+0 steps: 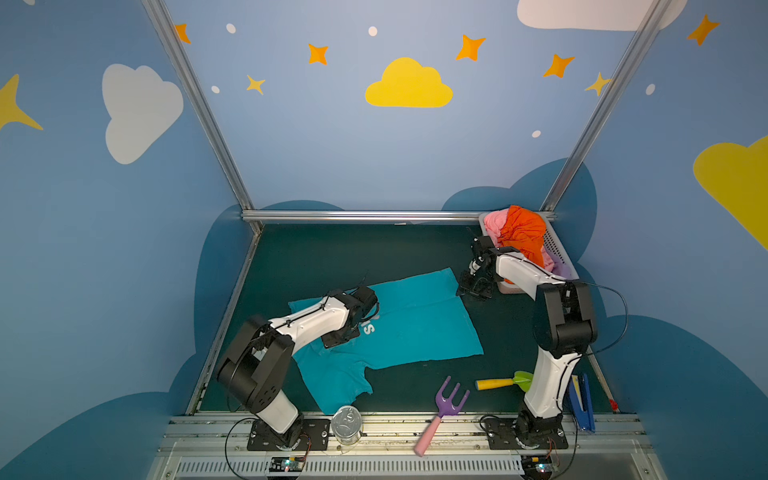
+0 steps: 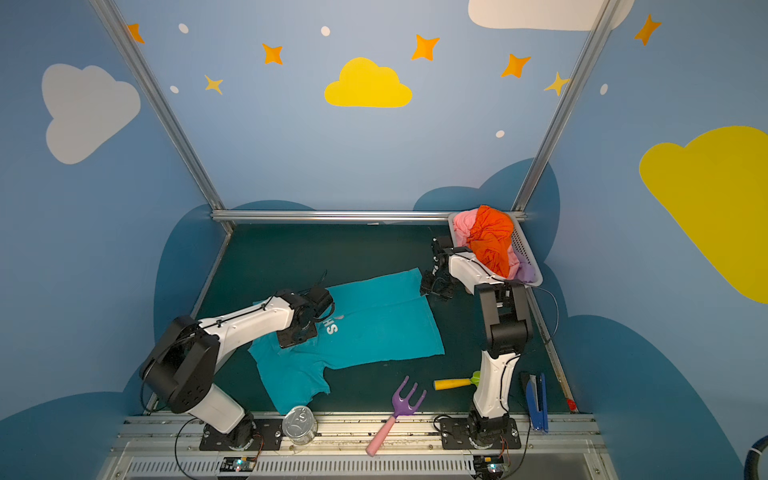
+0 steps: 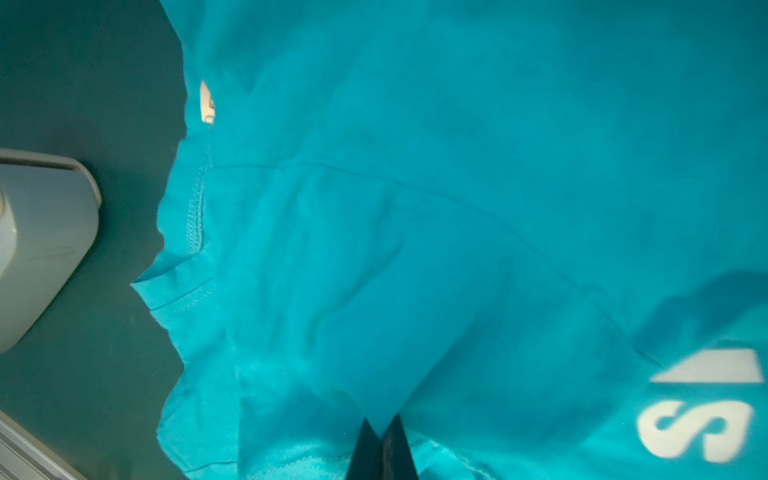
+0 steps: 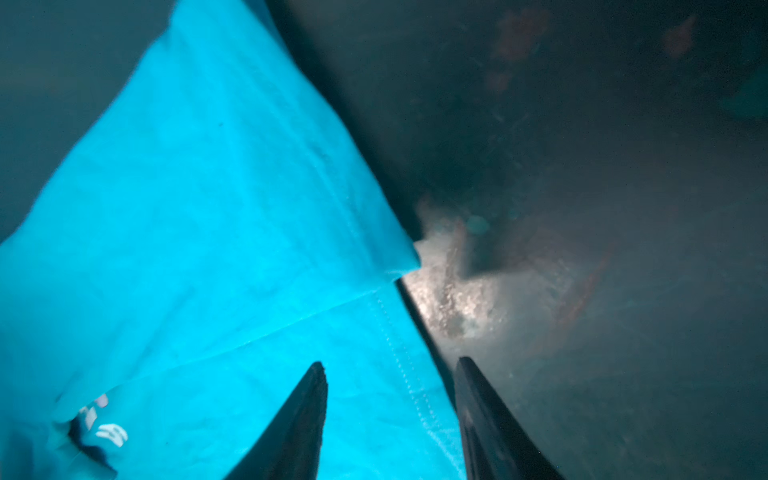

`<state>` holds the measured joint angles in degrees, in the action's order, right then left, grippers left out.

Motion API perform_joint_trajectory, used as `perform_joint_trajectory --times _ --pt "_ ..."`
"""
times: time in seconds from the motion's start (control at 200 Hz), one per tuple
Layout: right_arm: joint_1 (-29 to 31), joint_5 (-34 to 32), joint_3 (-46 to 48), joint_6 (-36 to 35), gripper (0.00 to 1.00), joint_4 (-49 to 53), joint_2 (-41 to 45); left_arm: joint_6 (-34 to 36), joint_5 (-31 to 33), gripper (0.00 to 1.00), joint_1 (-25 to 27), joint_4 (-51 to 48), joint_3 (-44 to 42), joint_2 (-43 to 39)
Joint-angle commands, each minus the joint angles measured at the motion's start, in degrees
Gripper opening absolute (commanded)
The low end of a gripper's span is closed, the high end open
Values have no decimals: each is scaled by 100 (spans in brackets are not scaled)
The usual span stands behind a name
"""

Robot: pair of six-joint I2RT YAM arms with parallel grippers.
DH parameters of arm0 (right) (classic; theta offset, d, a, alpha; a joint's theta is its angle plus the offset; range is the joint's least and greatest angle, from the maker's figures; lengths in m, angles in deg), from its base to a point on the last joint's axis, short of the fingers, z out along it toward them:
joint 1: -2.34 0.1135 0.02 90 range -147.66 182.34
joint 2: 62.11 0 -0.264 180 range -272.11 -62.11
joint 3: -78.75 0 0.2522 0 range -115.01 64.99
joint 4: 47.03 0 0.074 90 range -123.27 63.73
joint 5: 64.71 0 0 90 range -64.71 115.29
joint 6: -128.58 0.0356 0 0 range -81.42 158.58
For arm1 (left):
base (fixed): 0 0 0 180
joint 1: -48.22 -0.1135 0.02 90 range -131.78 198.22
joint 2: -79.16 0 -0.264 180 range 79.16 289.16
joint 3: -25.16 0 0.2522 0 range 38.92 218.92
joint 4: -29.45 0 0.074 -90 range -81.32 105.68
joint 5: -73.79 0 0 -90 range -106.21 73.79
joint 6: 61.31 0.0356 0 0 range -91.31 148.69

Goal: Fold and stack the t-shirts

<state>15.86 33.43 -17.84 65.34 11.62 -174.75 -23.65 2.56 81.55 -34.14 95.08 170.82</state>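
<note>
T-shirt [image 1: 415, 328] pinched in left claw [image 3: 381, 420], hem edge between open right claw [image 4: 390, 363]

Evenly and softly lit in both top views, with wide-angle bending of the frame posts [image 1: 201, 108] toward the edges. Murky in the right wrist view, with a blurred dark surface [image 4: 623, 353] and pale glare beside the teal t-shirt [image 4: 187, 228]. Soft-focused in the left wrist view, with smeared white print [image 3: 698, 432] and shadow ahead of the left end effector [image 3: 381, 422].
</note>
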Motion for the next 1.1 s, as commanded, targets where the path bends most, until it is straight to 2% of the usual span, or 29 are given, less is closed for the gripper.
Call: perform_joint_trajectory --times 0.0,0.245,0.431,0.506,0.591,0.636,0.946,1.096 --pt "-70 -95 -221 13 51 34 -197 -21 137 4 -53 -264 105 -125" --pt "-70 81 -395 157 47 -202 -585 -9 113 4 -71 -265 141 -47" --pt "-73 106 -570 198 39 -322 -707 11 91 4 -82 -280 183 62" --pt "-63 130 -647 197 29 -327 -748 30 93 4 -80 -278 210 98" --pt "-77 192 -725 180 8 -324 -786 55 115 4 -89 -302 262 111" --pt "-76 205 -764 167 0 -295 -799 60 134 4 -89 -326 305 112" --pt "-77 256 -925 132 0 -94 -524 422 499 4 -312 -700 912 -16" --pt "-45 363 -1147 162 0 0 -393 648 1602 4 -390 -1349 1801 67"
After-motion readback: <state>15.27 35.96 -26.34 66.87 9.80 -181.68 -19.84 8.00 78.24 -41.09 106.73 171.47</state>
